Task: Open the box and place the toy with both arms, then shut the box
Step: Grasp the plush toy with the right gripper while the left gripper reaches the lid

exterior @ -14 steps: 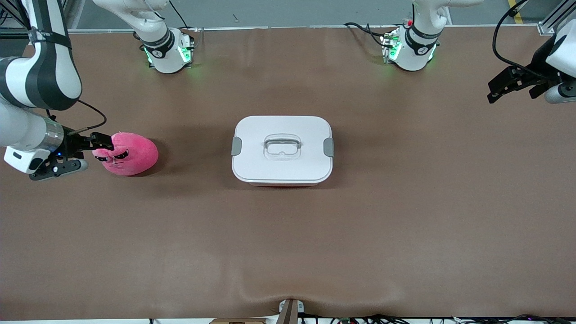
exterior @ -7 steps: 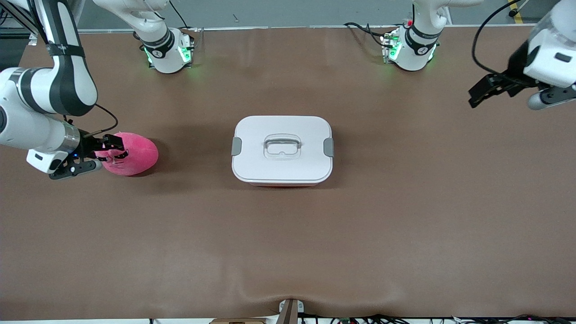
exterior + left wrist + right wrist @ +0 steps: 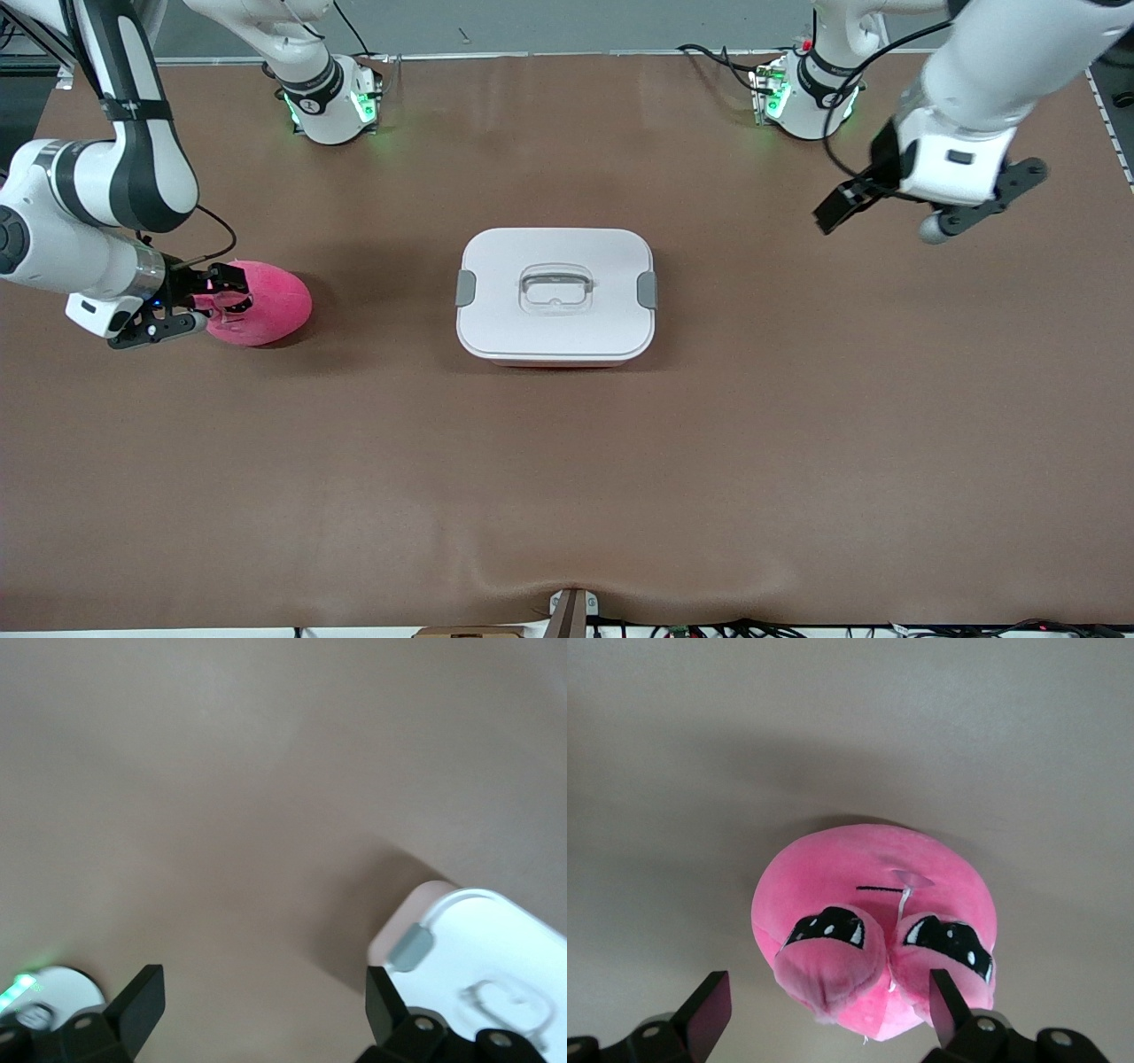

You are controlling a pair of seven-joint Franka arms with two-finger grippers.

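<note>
Right gripper (image 3: 213,301) of mine hangs above the toy (image 3: 261,303), fingers spread wide, nothing clamped. Front view: toy lies on the table (image 3: 567,461) toward the right arm's end from the box (image 3: 555,297), well apart. Box lid on, grey clips at both ends. My left gripper (image 3: 842,208) hangs over bare table toward the left arm's end from the box, spread wide, empty. Left wrist view: both fingers (image 3: 142,1001) apart, box (image 3: 478,966) corner with one clip below. Right wrist view: toy beyond the open fingers, eyes facing the camera.
</note>
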